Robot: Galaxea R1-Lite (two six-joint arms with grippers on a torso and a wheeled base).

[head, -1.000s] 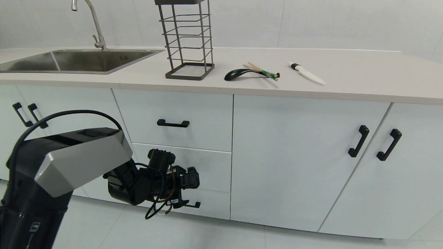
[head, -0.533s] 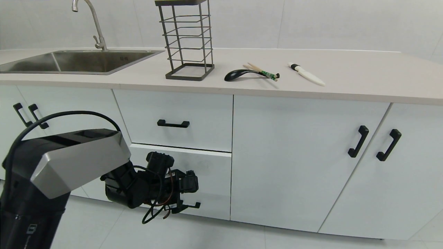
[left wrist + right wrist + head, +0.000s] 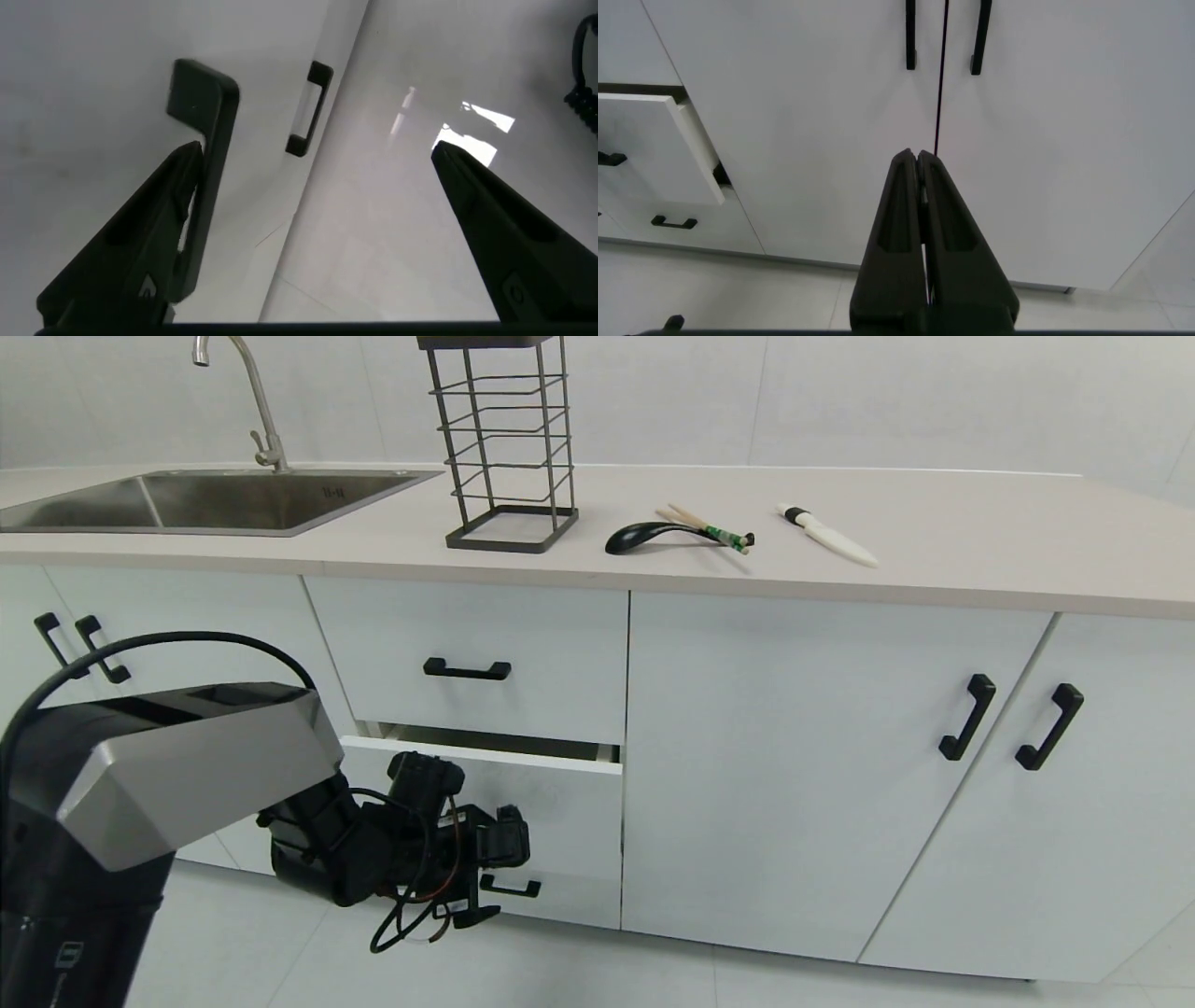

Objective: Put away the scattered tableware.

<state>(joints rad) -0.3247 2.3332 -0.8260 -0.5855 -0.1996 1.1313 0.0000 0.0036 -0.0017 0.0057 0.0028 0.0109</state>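
Left jaws around squared matte-black handle (image 3: 210,140) of smooth white drawer (image 3: 551,812)

Kitchen, we record: steel sink (image 3: 233,499) with faucet (image 3: 264,420) at the table's (image 3: 980,532) left end; white cabinets (image 3: 794,756) and drawers (image 3: 541,644) beneath; tiled wall (image 3: 840,401) behind.

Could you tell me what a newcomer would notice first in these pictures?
The left hand sits low at the handle of the lower drawer, which stands slightly open beneath the counter. On the counter lie a black spoon, chopsticks and a white knife, to the right of a tall wire rack.
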